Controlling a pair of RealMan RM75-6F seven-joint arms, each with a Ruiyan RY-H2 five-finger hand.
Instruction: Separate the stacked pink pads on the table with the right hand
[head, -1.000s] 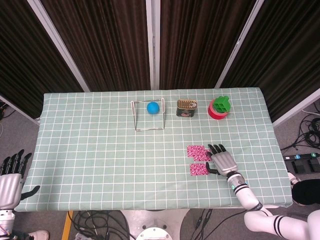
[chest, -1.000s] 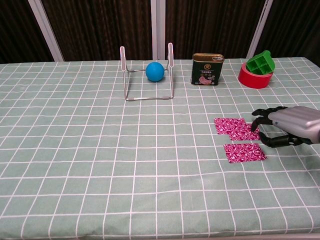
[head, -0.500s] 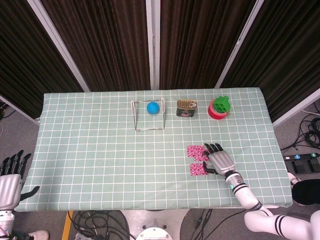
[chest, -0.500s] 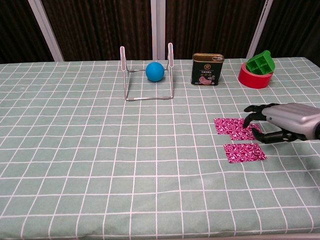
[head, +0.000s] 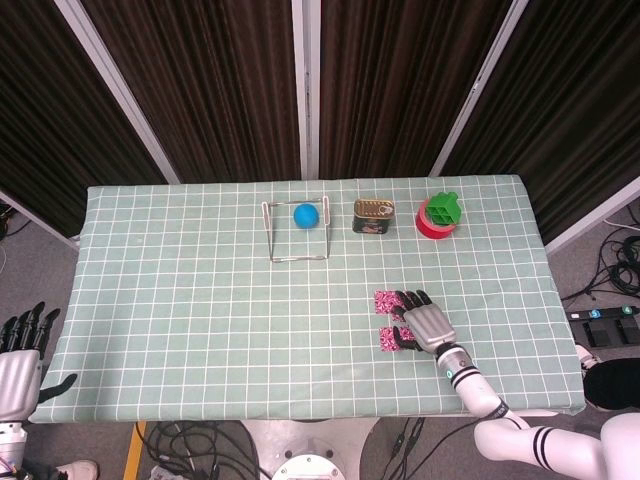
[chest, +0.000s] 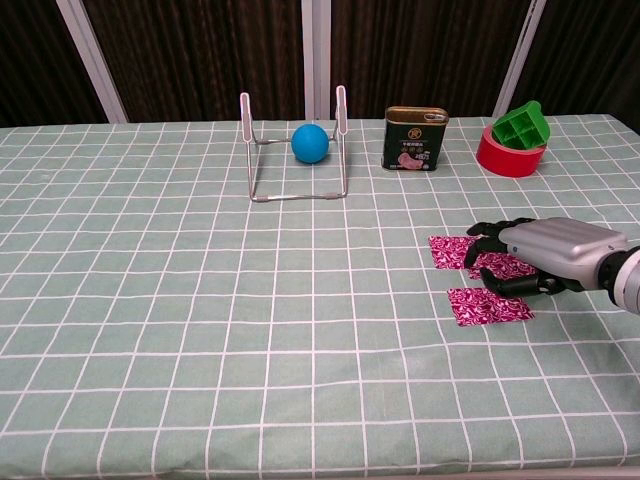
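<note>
Over the pink pads (chest: 487, 305), right hand (chest: 545, 260), fingers spread apart, fingertips (chest: 476, 243) touching far pad, gripping nothing.

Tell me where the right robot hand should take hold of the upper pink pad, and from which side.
Best guess: take the pad by its bare left end, coming from above. It lies flat on the table, so a thin edge pinch or a press-and-slide suits it. The right robot hand covers its right part, and the other pad lies just nearer the robot, so slide it away from that one.
</note>
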